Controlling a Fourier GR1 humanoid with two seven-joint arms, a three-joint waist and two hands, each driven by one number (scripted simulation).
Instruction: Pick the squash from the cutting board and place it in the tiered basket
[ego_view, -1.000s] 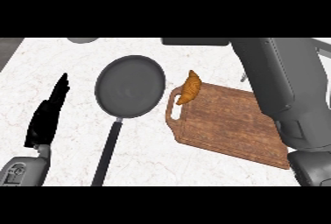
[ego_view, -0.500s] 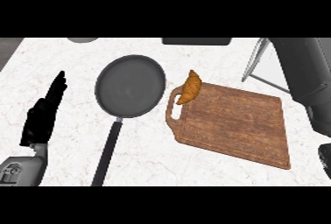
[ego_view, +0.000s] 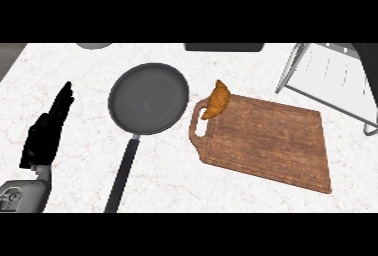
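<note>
The left hand (ego_view: 46, 134) rests with straight fingers, holding nothing. Far off to the right of those fingers, past the pan (ego_view: 148, 98), the squash (ego_view: 216, 99) lies on the cutting board's (ego_view: 269, 142) top corner. The tiered basket (ego_view: 334, 80) stands farther right.

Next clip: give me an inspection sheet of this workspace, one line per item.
Surface: white marbled counter, no spills seen.
Job's things: wooden cutting board lies at the right, handle slot toward the pan; no squash seen on it; white wire basket stands at the upper right.
Clutter: orange-brown croissant on the board's upper left corner; dark frying pan left of the board, handle toward the near edge.
Hands: left hand at the left edge, fingers straight, touching nothing; right hand not in view.
Cables: nothing seen.
Surroundings: a dark object and a grey one cut off at the far edge.
</note>
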